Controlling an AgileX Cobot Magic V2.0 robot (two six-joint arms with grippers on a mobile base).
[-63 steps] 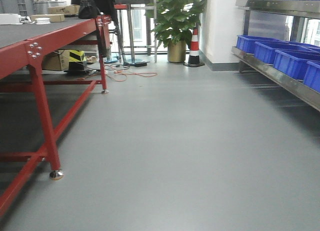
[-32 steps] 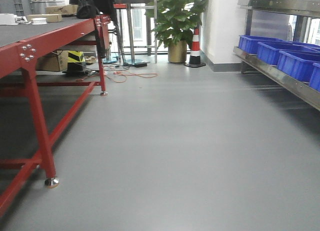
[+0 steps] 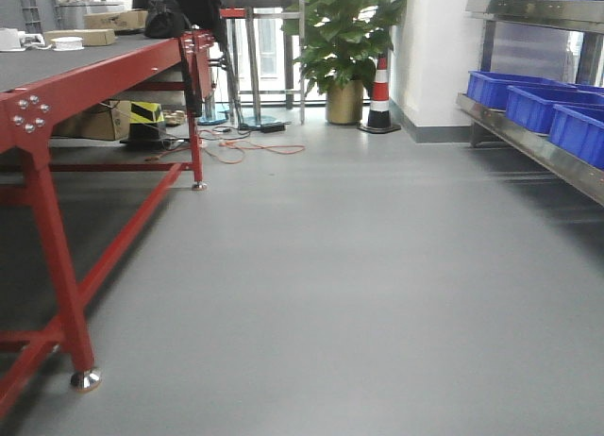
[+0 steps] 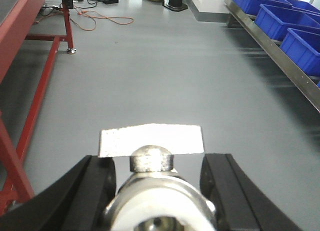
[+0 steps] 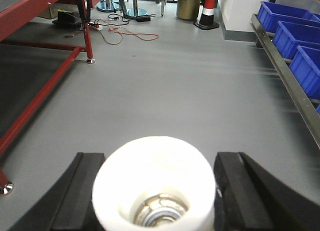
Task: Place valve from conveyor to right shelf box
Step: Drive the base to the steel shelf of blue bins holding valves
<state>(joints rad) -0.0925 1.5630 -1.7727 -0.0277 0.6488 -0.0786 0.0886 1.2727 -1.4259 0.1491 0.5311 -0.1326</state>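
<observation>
The conveyor (image 3: 66, 63), a dark grey belt on a red frame, runs along the left; its red frame also shows in the left wrist view (image 4: 17, 21) and the right wrist view (image 5: 30, 6). The right shelf (image 3: 528, 145) carries blue boxes (image 3: 533, 104), which also show in the left wrist view (image 4: 287, 18) and the right wrist view (image 5: 300, 33). My left gripper (image 4: 158, 160) is shut on a metal valve (image 4: 152, 201) with a flat white handle (image 4: 150, 139). My right gripper (image 5: 159, 157) is shut on a valve with a white cap end (image 5: 155, 176). Both are held above the floor.
Grey floor (image 3: 359, 266) lies between conveyor and shelf. A potted plant (image 3: 342, 40), a striped cone (image 3: 380, 92) and orange cables (image 3: 250, 148) are at the far end. Cardboard boxes (image 3: 90, 123) sit under the conveyor, whose red leg (image 3: 57, 266) stands near left.
The view has advanced down the aisle: the conveyor's near leg has slid left and down, and the shelf, cone and plant have shifted right.
</observation>
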